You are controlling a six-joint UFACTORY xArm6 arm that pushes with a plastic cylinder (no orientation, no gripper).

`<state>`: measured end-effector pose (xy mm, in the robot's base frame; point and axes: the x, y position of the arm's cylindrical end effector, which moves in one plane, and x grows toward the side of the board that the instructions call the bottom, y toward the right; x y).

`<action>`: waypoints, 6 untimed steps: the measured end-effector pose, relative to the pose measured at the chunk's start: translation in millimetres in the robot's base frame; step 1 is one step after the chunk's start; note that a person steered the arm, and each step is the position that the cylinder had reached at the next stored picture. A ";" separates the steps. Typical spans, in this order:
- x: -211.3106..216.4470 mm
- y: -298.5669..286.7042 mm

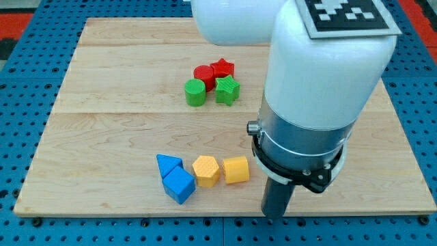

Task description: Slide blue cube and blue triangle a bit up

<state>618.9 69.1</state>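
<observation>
Since I carry no hand at all, only a straight dark rod, there is nothing to spread or pinch: my tip (274, 216) rests on the wooden board (102, 82) close to its near edge, touching no block. Just left of it, and a little farther in, sits the yellow cylinder (236, 170), and left of that the yellow hexagon (206, 171) right beside it. Left again lies my target pair: the blue cube (179, 185), nearer, with the blue triangle (168, 165) against its far-left side. Both sit low on the board, so pushing them toward the far side calls, I judge, for the tip to come in on their near side first; standing near the edge suits that approach, though the yellow blocks lie between. Well apart, toward the far middle, cluster the red cylinder (203, 73), red star (222, 67), green cylinder (195, 92) and green star (227, 89).
</observation>
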 end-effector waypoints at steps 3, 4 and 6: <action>-7.0 -110.9; -25.9 -129.2; 0.1 -133.6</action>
